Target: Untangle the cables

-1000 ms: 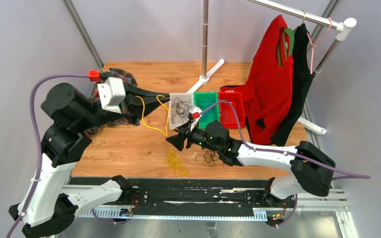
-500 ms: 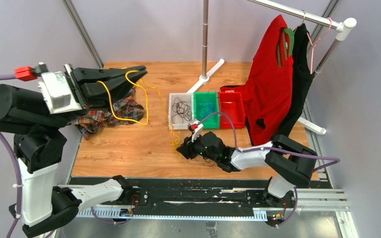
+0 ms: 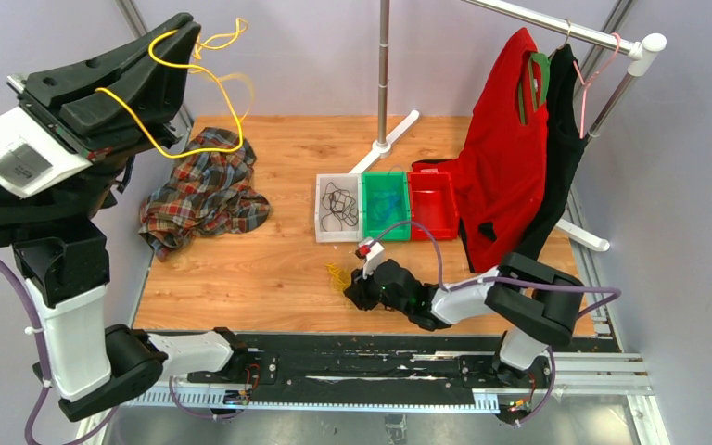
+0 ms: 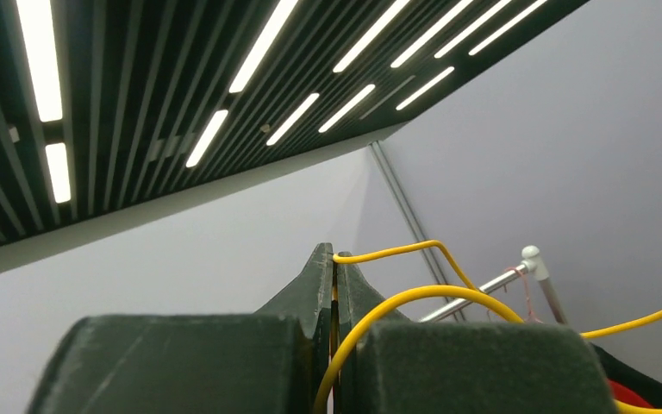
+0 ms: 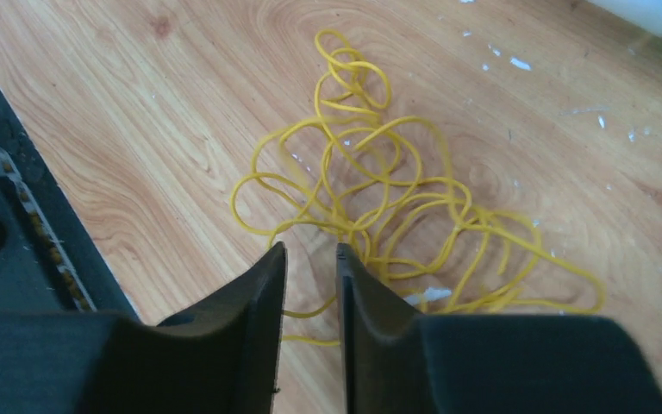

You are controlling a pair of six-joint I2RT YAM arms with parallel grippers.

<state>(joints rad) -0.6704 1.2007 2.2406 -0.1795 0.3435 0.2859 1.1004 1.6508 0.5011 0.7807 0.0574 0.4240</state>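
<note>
My left gripper (image 3: 184,28) is raised high at the far left and is shut on a yellow cable (image 3: 153,125), which loops over its fingers and curls free in the air. The left wrist view shows the jaws (image 4: 334,259) pressed together on that yellow cable (image 4: 414,297). My right gripper (image 3: 352,287) is low at the table's front, at a tangled pile of yellow cable (image 3: 337,274). In the right wrist view its jaws (image 5: 310,252) stand slightly apart over the edge of the yellow tangle (image 5: 379,190). A black cable (image 3: 337,204) lies in the white bin. A blue cable lies in the green bin.
A white bin (image 3: 321,222), a green bin (image 3: 385,199) and a red bin (image 3: 433,202) stand in a row mid-table. A plaid cloth (image 3: 206,190) lies at the left. A red garment (image 3: 505,158) and a black one hang on a rack at the right. A pole stand (image 3: 383,74) rises at the back.
My left arm has swung up and to the left, lifting the yellow cable off the table. My right gripper has moved toward the front edge onto the yellow pile.
</note>
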